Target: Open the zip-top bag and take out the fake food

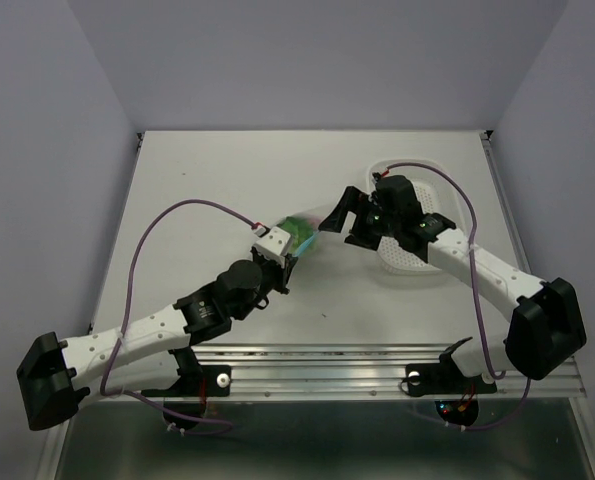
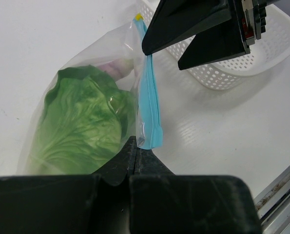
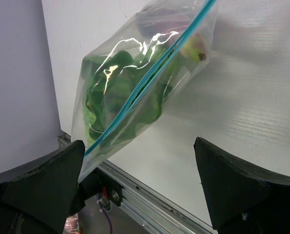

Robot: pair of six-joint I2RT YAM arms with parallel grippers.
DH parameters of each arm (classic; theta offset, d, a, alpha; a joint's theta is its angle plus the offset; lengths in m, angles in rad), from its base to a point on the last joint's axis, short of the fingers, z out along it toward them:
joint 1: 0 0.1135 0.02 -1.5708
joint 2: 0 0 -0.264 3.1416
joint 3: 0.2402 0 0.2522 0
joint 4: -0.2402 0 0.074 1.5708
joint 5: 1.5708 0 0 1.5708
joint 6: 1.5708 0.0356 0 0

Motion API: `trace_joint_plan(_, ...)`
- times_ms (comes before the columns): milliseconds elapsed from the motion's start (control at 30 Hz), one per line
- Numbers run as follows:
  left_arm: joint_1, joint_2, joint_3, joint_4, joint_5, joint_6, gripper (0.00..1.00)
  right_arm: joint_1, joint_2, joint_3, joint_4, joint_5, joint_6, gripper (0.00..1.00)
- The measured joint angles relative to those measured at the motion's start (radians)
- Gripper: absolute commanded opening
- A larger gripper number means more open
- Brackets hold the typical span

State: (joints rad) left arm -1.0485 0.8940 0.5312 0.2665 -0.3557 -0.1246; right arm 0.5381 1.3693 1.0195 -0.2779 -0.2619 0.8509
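Zip-top bag (image 3: 140, 83) of clear, crinkly plastic sits near the middle of the overhead frame, between our two grippers and over the pale grey table (image 1: 207, 180). Our left gripper (image 2: 136, 146) is pinched tight on it. At the bottom centre of the left wrist frame the two black fingers meet with a fold of the plastic between them, just beside the lower end of the thin blue-teal zip strip (image 2: 149, 97), which runs from there toward the top of that frame. Our right gripper (image 3: 140, 141) stands wide, its black fingers in the lower left and lower right of the right wrist frame with nothing clamped between them. The finger at lower left comes close to the bag's lower corner, and we cannot tell whether it touches. In the left wrist frame this same gripper fills the upper right, one fingertip overlapping the strip. Inside the bag we see the fake food (image 3: 120, 92): a light-green, leafy, cabbage-like plastic piece (image 2: 81, 122) fills most of the pouch, and a smaller dark purple piece (image 3: 159, 22) lies near the top of the right wrist frame. The zip looks closed along the length we can see. A white perforated plastic basket (image 2: 266, 53) sits at the upper right of the left wrist frame, behind the right gripper, and a ribbed silver metal rail (image 1: 377, 352) crosses the lower part of the overhead frame.
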Motion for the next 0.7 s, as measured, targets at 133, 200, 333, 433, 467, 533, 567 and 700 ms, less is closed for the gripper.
trace_joint_plan(133, 0.000, -0.002, 0.000, 0.000, -0.002, 0.000, 0.00, 0.000, 0.005, -0.002, 0.000, -0.008, 0.008, 1.00)
trace_joint_plan(200, 0.000, -0.002, 0.000, 0.000, -0.003, 0.000, 0.00, 0.000, 0.005, -0.003, 0.000, -0.007, 0.010, 1.00)
trace_joint_plan(333, 0.000, -0.002, 0.000, 0.000, -0.004, 0.000, 0.00, 0.000, 0.003, -0.005, 0.000, -0.004, 0.013, 1.00)
trace_joint_plan(433, 0.000, -0.002, 0.000, 0.000, -0.005, 0.000, 0.00, 0.000, -0.004, -0.005, -0.001, -0.003, 0.013, 1.00)
trace_joint_plan(467, 0.000, -0.002, 0.000, 0.000, -0.005, 0.000, 0.00, 0.000, -0.008, -0.005, -0.001, -0.003, 0.013, 1.00)
trace_joint_plan(533, 0.000, -0.002, 0.000, 0.000, -0.007, 0.000, 0.00, 0.000, -0.019, -0.005, -0.001, -0.001, 0.014, 1.00)
trace_joint_plan(567, 0.000, -0.002, 0.000, 0.000, -0.007, 0.000, 0.00, 0.000, -0.027, -0.005, -0.001, 0.000, 0.014, 1.00)
trace_joint_plan(700, 0.000, -0.002, 0.000, 0.000, -0.008, 0.000, 0.00, 0.000, -0.042, -0.010, 0.000, 0.002, 0.015, 1.00)
